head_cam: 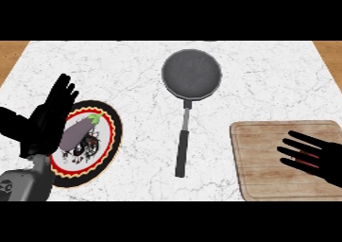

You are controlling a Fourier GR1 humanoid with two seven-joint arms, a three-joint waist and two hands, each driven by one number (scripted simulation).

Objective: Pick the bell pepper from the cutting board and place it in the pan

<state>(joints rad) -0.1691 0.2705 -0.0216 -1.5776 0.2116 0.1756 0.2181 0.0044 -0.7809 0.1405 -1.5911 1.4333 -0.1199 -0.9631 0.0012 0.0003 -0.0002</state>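
A wooden cutting board (261,156) lies at the right of the marble counter. My right hand (329,161) hovers over its right half, fingers spread and fairly straight, pointing left. Thin red slivers of the bell pepper (307,155) show between those fingers; the rest of it is hidden under the hand. The dark round pan (192,73) sits at the centre back, empty, its long handle (183,146) running toward me. My left hand (45,120) rests open at the far left, fingers up.
A patterned plate (109,134) with a red scalloped rim lies at the left, partly behind my left hand, carrying a purple eggplant (80,132). Bare marble lies between the pan's handle and the board.
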